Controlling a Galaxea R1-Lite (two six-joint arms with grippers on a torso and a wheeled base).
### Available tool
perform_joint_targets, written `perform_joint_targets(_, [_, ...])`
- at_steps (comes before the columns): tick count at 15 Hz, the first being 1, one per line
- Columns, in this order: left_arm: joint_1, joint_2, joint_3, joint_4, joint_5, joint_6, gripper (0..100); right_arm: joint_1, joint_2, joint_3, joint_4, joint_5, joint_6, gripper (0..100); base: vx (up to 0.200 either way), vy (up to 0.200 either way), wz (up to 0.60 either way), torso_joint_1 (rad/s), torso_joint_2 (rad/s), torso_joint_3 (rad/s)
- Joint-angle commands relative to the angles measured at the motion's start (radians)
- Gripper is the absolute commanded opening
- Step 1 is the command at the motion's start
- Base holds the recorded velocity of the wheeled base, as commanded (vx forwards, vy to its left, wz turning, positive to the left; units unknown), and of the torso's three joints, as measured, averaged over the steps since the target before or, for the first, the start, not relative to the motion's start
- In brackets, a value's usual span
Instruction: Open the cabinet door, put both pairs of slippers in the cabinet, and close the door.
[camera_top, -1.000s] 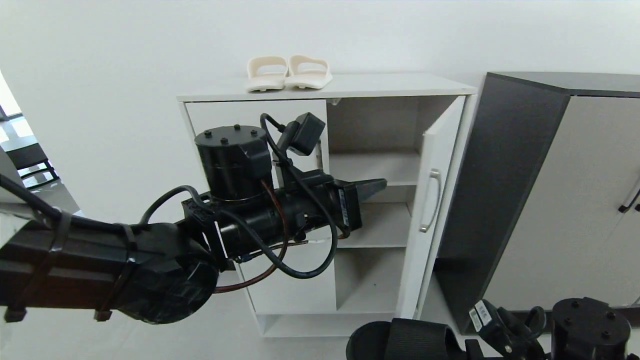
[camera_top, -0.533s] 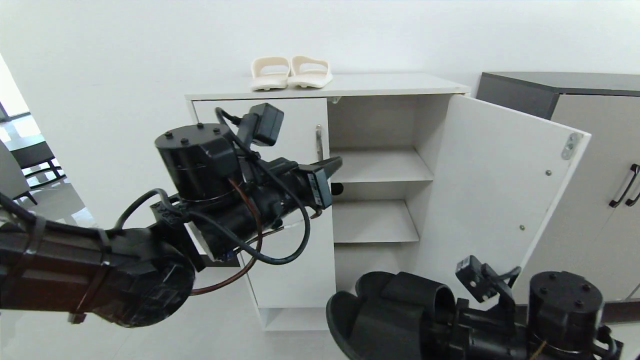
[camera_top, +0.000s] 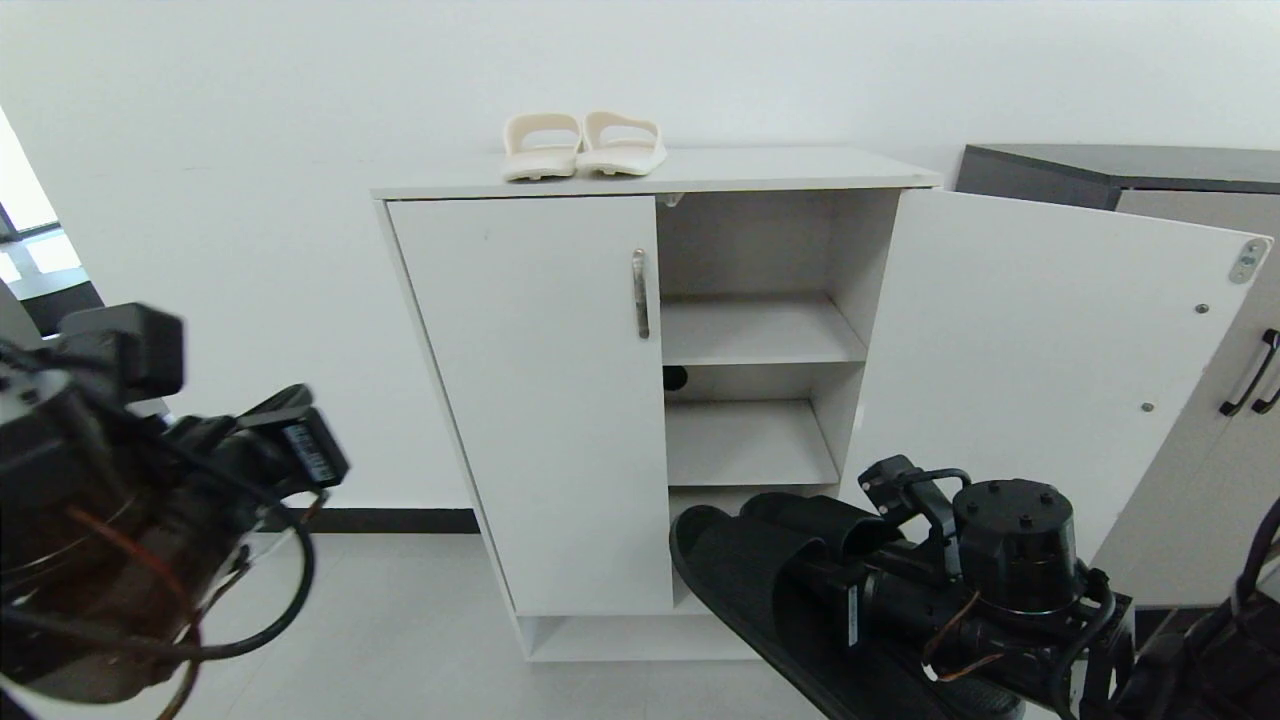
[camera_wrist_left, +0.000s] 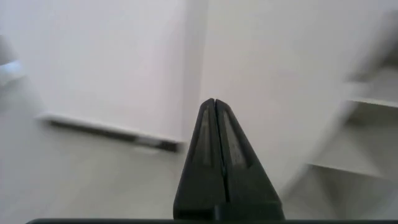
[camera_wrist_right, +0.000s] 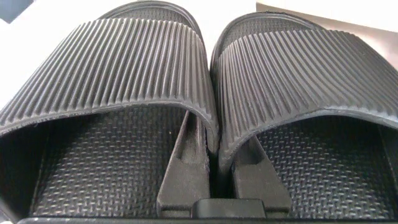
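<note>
Right hand (camera_wrist_right: 211, 163) is clamped on your black slippers (camera_top: 740, 580) at 5 o'clock, low before the cabinet (camera_top: 530, 400) with its right door (camera_top: 1020, 340) wide open; beige slippers (camera_top: 583, 146) on top at 12 o'clock, left hand (camera_wrist_left: 215, 143) pressed closed, empty, at 8 o'clock.

I have free entry into the right half of the cabinet (camera_top: 660, 185): its right door (camera_top: 1030, 340) stands wide open, clear of the opening, leaving the upper shelf (camera_top: 755, 330) and middle shelf (camera_top: 745, 445) bare. The shut left door (camera_top: 530, 400) blocks the left half. A small dark object (camera_top: 674, 378) sits at the middle compartment's back left. The black slippers (camera_top: 760, 570) hang before the lowest compartment.
</note>
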Motion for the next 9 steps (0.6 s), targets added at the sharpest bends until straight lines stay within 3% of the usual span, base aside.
perform_joint_targets(1, [0.211,-0.326,0.28,0.02,0.067,0.007,0,0.001,-0.002,0.025,-0.007,0.001,-0.023,0,0.0,0.0,0.0,0.0,0.0,0.0])
perform_joint_targets(2, [0.325,-0.375,0.355,0.021,0.065,0.007,0,-0.001,-0.001,0.028,-0.014,0.001,-0.033,0,0.0,0.0,0.0,0.0,0.0,0.0])
perform_joint_targets(3, [0.385,-0.414,0.359,0.058,0.064,0.001,0,-0.002,0.001,0.028,-0.016,0.003,-0.033,0,0.0,0.0,0.0,0.0,0.0,0.0])
perform_joint_targets(4, [0.412,-0.592,0.359,0.245,0.062,-0.013,0,-0.001,0.004,0.028,-0.016,0.003,-0.034,0,0.0,0.0,0.0,0.0,0.0,0.0])
perform_joint_targets(5, [0.389,-0.716,0.359,0.413,0.033,0.015,0,-0.001,0.005,0.028,-0.016,0.003,-0.034,0,0.0,0.0,0.0,0.0,0.0,0.0])
perform_joint_targets(7, [0.322,-0.972,0.359,0.681,-0.2,0.081,0,-0.001,0.005,0.028,-0.016,0.003,-0.034,0,0.0,0.0,0.0,0.0,0.0,0.0])
perform_joint_targets(9, [0.322,-1.118,0.359,0.879,-0.352,0.089,0,-0.001,0.005,0.03,-0.016,0.004,-0.034,0,0.0,0.0,0.0,0.0,0.0,0.0])
